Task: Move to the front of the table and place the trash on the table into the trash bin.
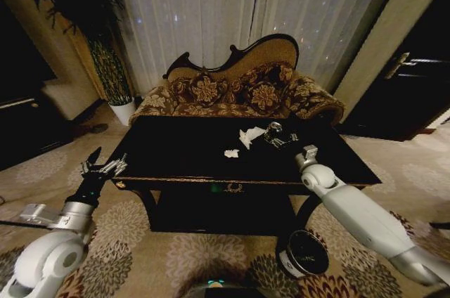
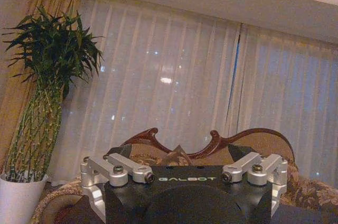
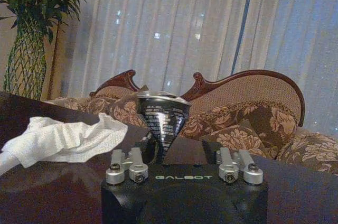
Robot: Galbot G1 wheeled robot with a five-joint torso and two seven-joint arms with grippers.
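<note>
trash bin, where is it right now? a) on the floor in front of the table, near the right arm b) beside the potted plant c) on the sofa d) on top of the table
a: the trash bin stands on the carpet before the table, under the right arm.

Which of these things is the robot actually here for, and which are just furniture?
Part of the job:
table
can, right gripper at it
white paper scraps
trash bin, on the floor

Just there:
sofa
potted plant
curtains
left gripper, beside the table
</note>
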